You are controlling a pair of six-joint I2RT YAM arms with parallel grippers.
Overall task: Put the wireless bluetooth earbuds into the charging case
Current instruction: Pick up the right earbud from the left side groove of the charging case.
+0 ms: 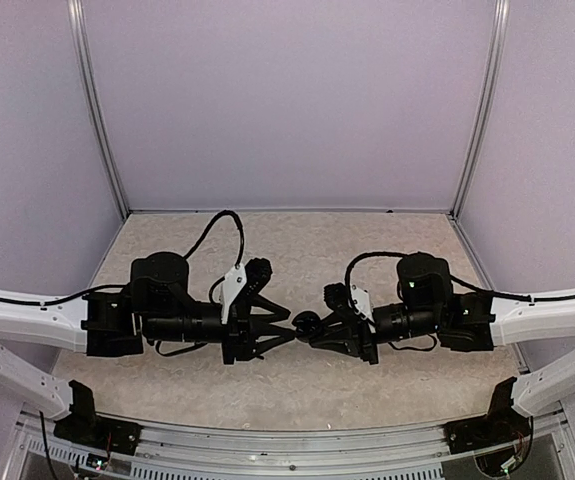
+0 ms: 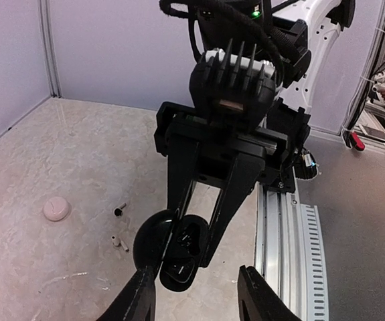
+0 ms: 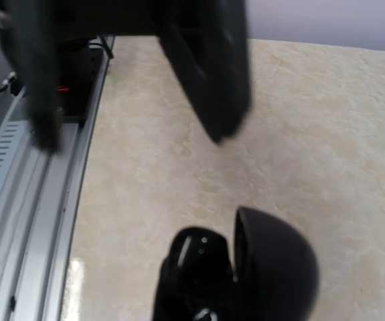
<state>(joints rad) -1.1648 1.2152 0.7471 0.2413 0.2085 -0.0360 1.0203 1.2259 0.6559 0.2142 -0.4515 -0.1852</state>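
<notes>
Cream table [image 1: 367,235], marbled all over with faint beige veining. The walls [image 1: 287,100] are a flat pale lilac. The left arm [image 1: 17,320] and right arm [image 1: 557,315] are white, with black cables, and both go black at the working ends: left gripper [image 2: 197,277] matte black, right gripper [image 2: 191,251] matte black too. The charging case [image 3: 272,261] is glossy black, catching small white highlights. On the marbling sits a round puck [image 2: 56,209] in pale pink, a black earbud [image 2: 119,210] and a pale earbud [image 2: 117,241], whitish. Silver slotted rail [image 2: 306,254] along the table's near edge. A tiny green light [image 2: 254,13] glows on the right arm.
</notes>
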